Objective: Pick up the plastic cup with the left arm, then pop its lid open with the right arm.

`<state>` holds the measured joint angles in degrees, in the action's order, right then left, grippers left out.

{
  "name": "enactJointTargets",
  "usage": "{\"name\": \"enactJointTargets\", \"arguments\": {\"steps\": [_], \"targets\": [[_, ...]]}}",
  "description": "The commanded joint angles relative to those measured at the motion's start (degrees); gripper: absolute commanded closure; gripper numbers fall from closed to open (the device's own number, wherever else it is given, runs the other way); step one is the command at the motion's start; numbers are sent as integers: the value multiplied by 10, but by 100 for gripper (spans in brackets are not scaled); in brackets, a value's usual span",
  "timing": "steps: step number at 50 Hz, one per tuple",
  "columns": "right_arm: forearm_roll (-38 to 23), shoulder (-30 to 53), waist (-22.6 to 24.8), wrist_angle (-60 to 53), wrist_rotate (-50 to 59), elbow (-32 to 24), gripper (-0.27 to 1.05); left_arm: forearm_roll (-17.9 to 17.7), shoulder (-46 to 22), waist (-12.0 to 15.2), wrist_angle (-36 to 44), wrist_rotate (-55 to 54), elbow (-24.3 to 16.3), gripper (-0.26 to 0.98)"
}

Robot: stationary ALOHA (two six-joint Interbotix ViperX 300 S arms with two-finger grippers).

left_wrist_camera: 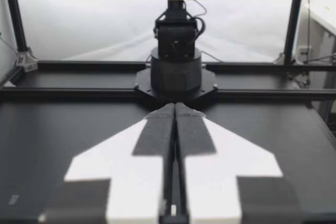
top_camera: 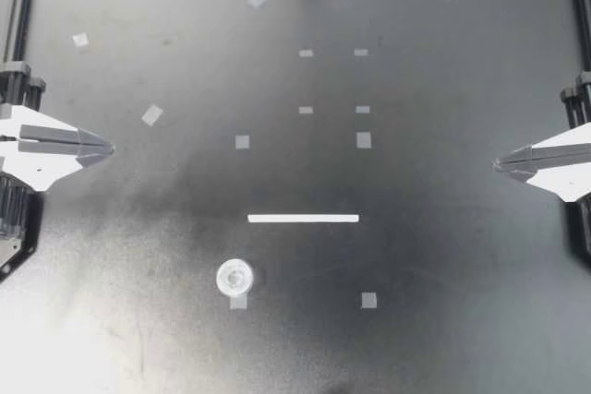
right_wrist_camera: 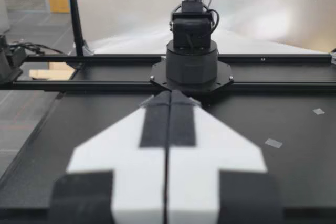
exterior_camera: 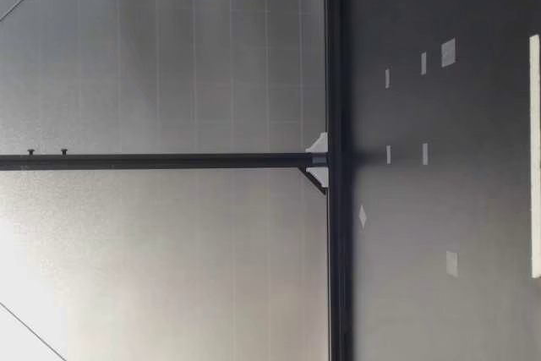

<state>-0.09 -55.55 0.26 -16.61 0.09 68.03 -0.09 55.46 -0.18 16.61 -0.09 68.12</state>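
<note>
Clear cup (top_camera: 235,276) on table (top_camera: 443,256), contents unclear; both jaws pressed together.

My left pincer (top_camera: 109,148) sits far out on its own side, raised and level. Its two fingers (left_wrist_camera: 155,135) are pressed flat together. My right pincer (top_camera: 499,163) sits far out on the other side, pressed together too. Their tips point at each other, well apart.

Clear cup (top_camera: 235,276), white strip (top_camera: 303,219), black table (top_camera: 452,256).
</note>
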Motion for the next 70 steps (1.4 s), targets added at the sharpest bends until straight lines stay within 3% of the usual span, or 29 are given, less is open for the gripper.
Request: {"name": "enactJointTargets", "arguments": {"steps": [1,7,17,31,39,48,60,70], "targets": [[2,5,2,-4,4,0,66,-2,0,-8,5,-4,34,68],[5,9,2,-3,11,33,81,-14,4,-8,21,-19,70,79],[27,47,2,4,91,36,82,-16,0,-7,57,-57,90,79],[14,155,16,129,112,-95,82,-16,-22,-8,40,-68,47,77],[-4,267,50,88,110,-150,82,-5,-78,-8,30,-63,28,72],[-10,413,54,-7,113,-194,82,0,-137,-11,35,-66,13,60],[-10,579,54,-9,115,-302,82,-1,-155,-54,48,-71,18,43],[-9,644,55,-1,134,-357,82,-3,-180,-87,83,-74,28,41]]}}
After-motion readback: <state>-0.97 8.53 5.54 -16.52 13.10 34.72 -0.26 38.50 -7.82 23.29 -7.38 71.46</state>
